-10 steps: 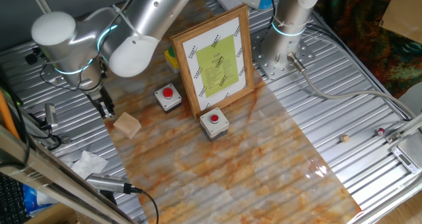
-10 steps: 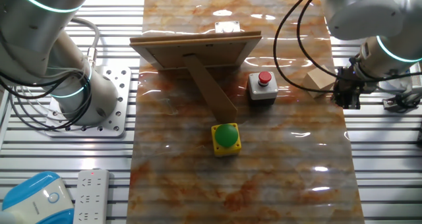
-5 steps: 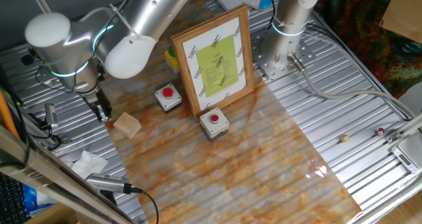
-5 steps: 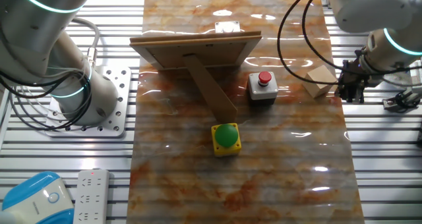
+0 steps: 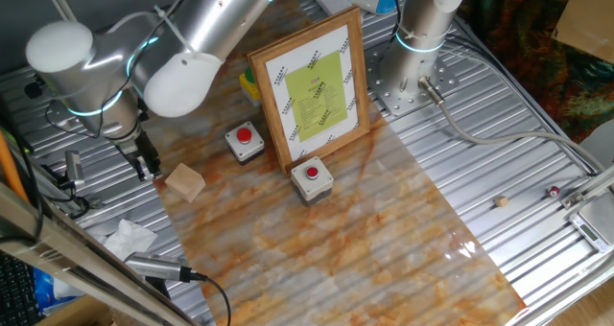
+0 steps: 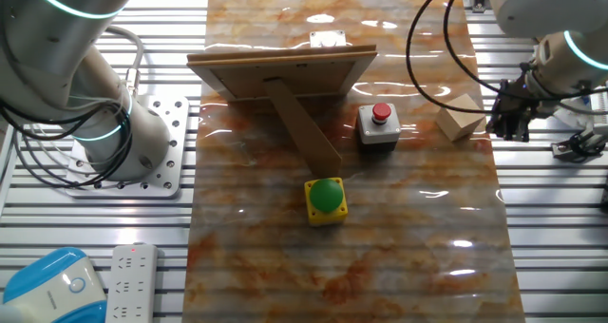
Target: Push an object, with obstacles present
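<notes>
Because the wooden cube point(image 5: 185, 182) sits at the mat's edge, well apart from the framed picture point(image 5: 314, 87), I hang my gripper point(image 5: 145, 163) low just beside it. That puts me behind it for a shove. Whether my jaws are parted, I cannot tell.

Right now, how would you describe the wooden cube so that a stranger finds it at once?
Start at the big wood-framed picture standing on the marbled mat. Pass the grey box with a red button beside the frame, toward the mat's edge nearest the tool. There lies the wooden cube: plain light tan, no button, no markings.
</notes>
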Controlling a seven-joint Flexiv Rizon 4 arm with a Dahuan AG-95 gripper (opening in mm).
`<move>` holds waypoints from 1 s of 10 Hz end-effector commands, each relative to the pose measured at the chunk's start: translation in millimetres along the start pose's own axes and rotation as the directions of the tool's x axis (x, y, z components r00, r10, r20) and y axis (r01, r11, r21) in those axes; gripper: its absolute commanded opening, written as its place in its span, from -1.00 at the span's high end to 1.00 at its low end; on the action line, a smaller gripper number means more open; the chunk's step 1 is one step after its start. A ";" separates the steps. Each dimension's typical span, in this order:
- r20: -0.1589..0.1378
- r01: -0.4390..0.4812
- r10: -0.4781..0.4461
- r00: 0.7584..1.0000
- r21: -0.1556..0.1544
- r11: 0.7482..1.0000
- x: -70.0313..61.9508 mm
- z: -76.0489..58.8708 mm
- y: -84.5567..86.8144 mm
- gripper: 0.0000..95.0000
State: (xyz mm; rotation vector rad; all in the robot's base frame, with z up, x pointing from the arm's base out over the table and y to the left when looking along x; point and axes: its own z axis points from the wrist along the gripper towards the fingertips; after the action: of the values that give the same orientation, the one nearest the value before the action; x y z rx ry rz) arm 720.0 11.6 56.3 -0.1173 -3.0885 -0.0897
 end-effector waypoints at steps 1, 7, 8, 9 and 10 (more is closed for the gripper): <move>-0.004 0.019 -0.019 1.000 0.028 0.999 0.8 0.7 -4.1 1.00; 0.038 0.211 -0.209 0.977 -0.059 0.976 -1.6 1.2 -8.2 1.00; 0.043 0.256 -0.254 0.966 -0.070 0.964 -1.6 1.2 -8.2 1.00; 0.050 0.300 -0.297 0.954 -0.088 0.950 -1.6 1.2 -8.2 1.00; 0.054 0.320 -0.316 0.947 -0.093 0.943 -1.6 1.2 -8.2 1.00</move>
State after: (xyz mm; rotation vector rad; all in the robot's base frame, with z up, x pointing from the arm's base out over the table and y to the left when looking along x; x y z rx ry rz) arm 716.5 2.5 56.3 0.3232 -3.1179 -0.2341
